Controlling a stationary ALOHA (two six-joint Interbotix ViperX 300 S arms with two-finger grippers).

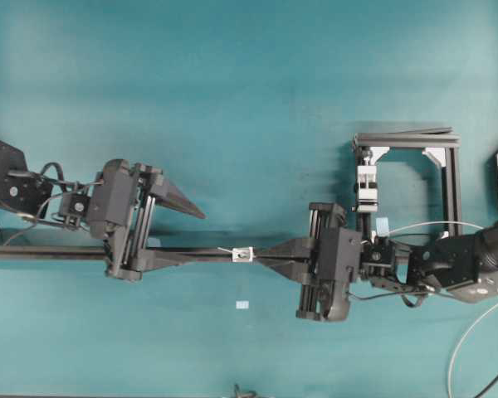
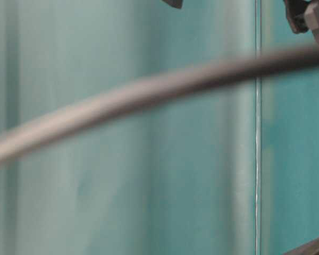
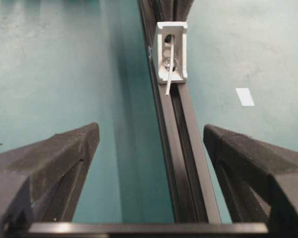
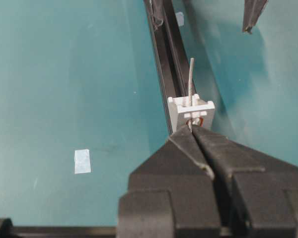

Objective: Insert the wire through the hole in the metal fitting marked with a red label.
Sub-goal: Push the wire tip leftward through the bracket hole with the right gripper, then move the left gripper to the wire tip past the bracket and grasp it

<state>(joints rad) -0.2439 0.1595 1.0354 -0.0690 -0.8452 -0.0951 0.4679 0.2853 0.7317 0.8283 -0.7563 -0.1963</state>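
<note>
We have our right gripper (image 4: 191, 128) pinched shut on the wire (image 4: 190, 79), tips pressed right up against the fitting (image 4: 191, 110), and from the right wrist view the wire's free end already stands out on the far side of it. The left wrist view agrees: a short pale stub of wire (image 3: 169, 69) pokes out of the fitting (image 3: 172, 51) toward us, slanting down over the rail (image 3: 181, 148). So we judge the tip is through the hole, though the hole itself is hidden by the wire and the shadow. We grip close to the tip because so thin a strand would buckle if pushed from farther back. The fitting sits on the black rail (image 1: 191, 250) near the middle of the table (image 1: 232, 99), between our two arms in the overhead view, with the rest of the wire looping away at the right edge. Our left gripper (image 3: 149, 148) is spread wide and holds nothing, its fingers (image 3: 54, 163) straddling the rail on the exit side, placed, we think, to catch the emerging end and draw it on. The risk is that the stub is short and bent, so a closing pinch could miss it or knock it back. The table-level view is blurred and tells us nothing.
</note>
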